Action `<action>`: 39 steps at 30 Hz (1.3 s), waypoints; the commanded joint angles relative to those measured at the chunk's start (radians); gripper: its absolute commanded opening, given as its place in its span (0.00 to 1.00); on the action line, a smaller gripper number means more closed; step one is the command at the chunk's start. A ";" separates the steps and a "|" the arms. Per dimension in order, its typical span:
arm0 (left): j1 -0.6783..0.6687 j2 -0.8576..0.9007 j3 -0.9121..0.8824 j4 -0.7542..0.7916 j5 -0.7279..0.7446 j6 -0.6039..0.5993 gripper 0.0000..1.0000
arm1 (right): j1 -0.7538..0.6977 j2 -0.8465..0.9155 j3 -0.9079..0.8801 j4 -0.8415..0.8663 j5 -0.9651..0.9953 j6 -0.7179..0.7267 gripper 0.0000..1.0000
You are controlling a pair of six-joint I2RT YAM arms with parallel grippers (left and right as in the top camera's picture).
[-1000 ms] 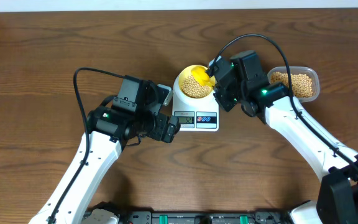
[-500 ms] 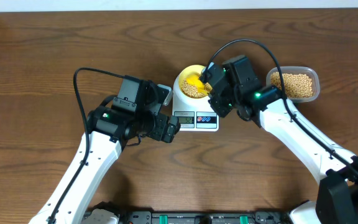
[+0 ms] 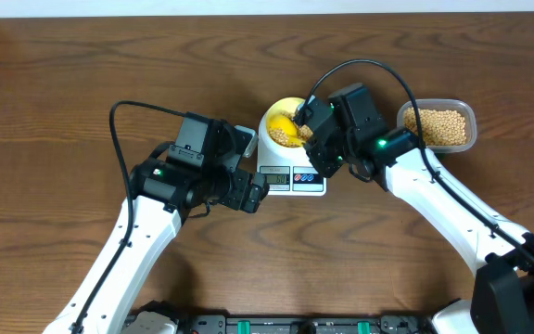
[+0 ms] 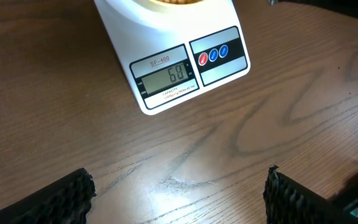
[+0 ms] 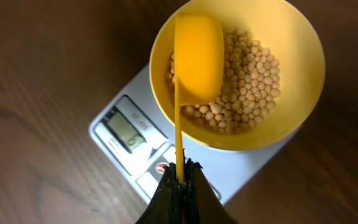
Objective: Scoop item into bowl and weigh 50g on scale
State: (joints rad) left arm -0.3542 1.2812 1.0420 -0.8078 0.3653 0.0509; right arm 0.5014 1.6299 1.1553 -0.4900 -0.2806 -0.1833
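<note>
The right jaws are clamped on the thin handle of the bright yellow scoop point(image 5: 197, 59). Its cup sits inside the pale-yellow bowl point(image 5: 303, 68), over the soybeans point(image 5: 250, 81) that cover the bowl's bottom. The bowl stands on the white kitchen scale point(image 4: 166, 68), at the end away from its display and buttons. The left jaws stand wide apart and empty above the table point(image 4: 42, 124), just left of the scale's display end. More beans fill the clear tub point(image 3: 472, 125) near the right arm.
</note>
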 commanded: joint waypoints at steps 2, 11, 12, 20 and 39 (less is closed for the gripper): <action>0.004 -0.014 -0.009 -0.002 0.012 -0.003 0.89 | -0.005 0.015 0.017 0.000 -0.070 0.063 0.01; 0.004 -0.014 -0.009 -0.002 0.012 -0.003 0.89 | -0.018 0.015 0.017 0.003 -0.069 0.069 0.01; 0.004 -0.014 -0.009 -0.002 0.012 -0.003 0.89 | -0.023 0.015 0.017 0.005 -0.068 0.079 0.01; 0.004 -0.014 -0.009 -0.002 0.012 -0.003 0.89 | -0.094 0.015 0.017 0.018 -0.075 0.138 0.01; 0.004 -0.014 -0.009 -0.002 0.012 -0.003 0.89 | -0.276 0.014 0.017 0.093 -0.445 0.303 0.01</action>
State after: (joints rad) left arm -0.3542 1.2812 1.0420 -0.8078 0.3653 0.0513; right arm 0.2466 1.6299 1.1553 -0.3992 -0.6456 0.0898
